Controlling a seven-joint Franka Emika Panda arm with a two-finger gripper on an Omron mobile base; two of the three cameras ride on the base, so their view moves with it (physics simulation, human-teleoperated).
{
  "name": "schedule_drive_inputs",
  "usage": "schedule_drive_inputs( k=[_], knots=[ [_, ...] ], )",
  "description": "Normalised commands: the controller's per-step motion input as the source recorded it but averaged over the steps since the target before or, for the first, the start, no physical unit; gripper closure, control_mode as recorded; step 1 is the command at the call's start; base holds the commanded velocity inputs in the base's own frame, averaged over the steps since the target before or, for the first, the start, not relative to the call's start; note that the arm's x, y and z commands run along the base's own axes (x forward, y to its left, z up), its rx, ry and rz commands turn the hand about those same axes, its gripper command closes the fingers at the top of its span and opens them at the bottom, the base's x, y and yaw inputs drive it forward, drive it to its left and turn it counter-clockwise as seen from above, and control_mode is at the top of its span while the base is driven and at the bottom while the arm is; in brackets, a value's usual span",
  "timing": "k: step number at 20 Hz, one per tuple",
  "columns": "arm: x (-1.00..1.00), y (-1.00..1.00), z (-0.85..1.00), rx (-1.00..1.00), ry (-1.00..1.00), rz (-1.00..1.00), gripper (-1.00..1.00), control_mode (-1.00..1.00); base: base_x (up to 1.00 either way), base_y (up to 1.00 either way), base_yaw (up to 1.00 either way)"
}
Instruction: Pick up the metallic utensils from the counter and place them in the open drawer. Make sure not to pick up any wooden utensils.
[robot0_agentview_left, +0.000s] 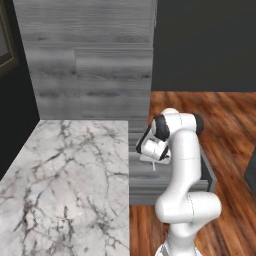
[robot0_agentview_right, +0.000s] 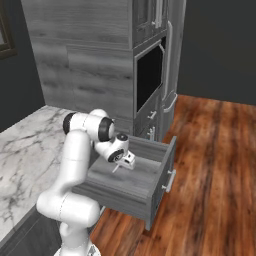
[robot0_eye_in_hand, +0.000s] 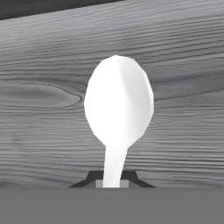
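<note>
The pincer (robot0_eye_in_hand: 112, 181) is pinched on the handle of a pale silvery spoon (robot0_eye_in_hand: 118, 105), whose bowl stands up from the fingertips (the grey wood grain of the drawer floor lies behind it). In the base views the pincer (robot0_agentview_right: 121, 164) hangs over the inside of the open drawer (robot0_agentview_right: 159, 179), just beside the marble table (robot0_agentview_left: 65, 185).

The gripper (robot0_agentview_right: 121, 165) hung over the open drawer (robot0_agentview_right: 162, 172), a spoon (robot0_eye_in_hand: 118, 107) between its fingertips; the counter (robot0_agentview_left: 65, 180) lay to the drawer's left.
</note>
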Motion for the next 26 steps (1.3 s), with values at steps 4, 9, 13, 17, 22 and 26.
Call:
schedule_drive_inputs(
  k=[4,9,13,17,22,26],
  knots=[
    [0.34,0.01,-0.48,0.0,0.0,0.03,-1.0,-1.0,0.0,0.0,0.0],
    [0.09,0.01,-0.03,0.0,0.0,0.0,-1.0,-1.0,0.0,0.0,0.0],
    [-0.03,0.01,0.34,0.0,0.0,0.0,-1.0,-1.0,0.0,0.0,0.0],
    [-0.18,0.06,0.69,0.0,0.0,0.0,-1.0,-1.0,0.0,0.0,0.0],
    [-0.39,0.0,0.92,0.0,0.03,0.0,-1.0,-1.0,0.0,0.0,0.0],
    [-0.48,-0.03,0.89,0.0,0.08,0.0,-1.0,-1.0,0.0,0.0,0.0]
  ],
)
